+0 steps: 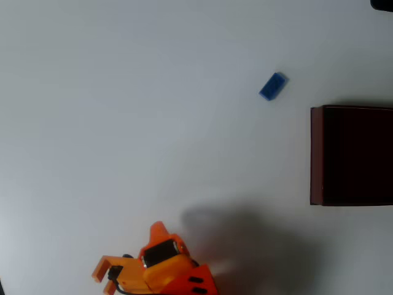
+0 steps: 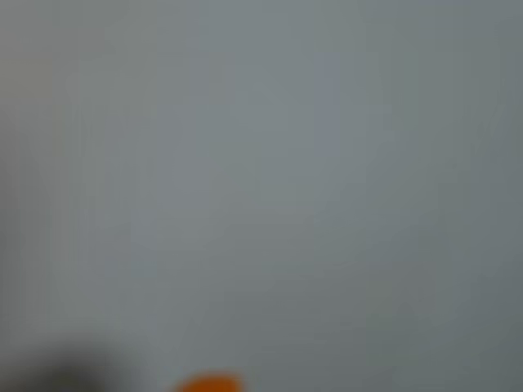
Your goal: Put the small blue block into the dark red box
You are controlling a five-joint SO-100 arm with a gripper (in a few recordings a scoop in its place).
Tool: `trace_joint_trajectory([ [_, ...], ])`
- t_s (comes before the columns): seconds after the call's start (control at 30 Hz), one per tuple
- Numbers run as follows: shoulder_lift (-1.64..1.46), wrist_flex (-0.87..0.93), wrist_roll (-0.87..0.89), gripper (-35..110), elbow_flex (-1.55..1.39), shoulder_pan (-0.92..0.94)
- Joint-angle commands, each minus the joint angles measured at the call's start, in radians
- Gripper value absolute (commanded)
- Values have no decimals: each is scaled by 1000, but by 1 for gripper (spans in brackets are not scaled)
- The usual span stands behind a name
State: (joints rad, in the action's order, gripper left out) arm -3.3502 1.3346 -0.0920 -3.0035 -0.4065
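Observation:
In the overhead view the small blue block [image 1: 273, 86] lies tilted on the white table, upper right of centre. It sits apart from the dark red box [image 1: 316, 153], which stands at the right edge, below and to the right of the block, its near-black inside showing. My orange gripper [image 1: 158, 231] is low at the bottom, left of centre, far from both. Its fingers meet in a single point with no gap and hold nothing. The wrist view is blurred grey table, with an orange fingertip [image 2: 209, 383] at the bottom edge.
The white table [image 1: 123, 110] stretches bare between the gripper and the block. The arm's shadow [image 1: 245, 239] falls on the table right of the gripper. A dark object [image 1: 382, 3] pokes in at the top right corner.

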Motion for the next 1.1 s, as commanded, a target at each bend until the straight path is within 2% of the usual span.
trace_joint_trajectory([
  [0.0, -6, 14, 44, 1, -2, 44],
  [0.67, -8, -3, 63, 3, -3, 52],
  [0.73, -8, -5, 132, 4, 2, 77],
  [0.9, -8, -48, 445, 10, -12, 117],
  [1.07, -8, 32, 712, 17, 41, 235],
])
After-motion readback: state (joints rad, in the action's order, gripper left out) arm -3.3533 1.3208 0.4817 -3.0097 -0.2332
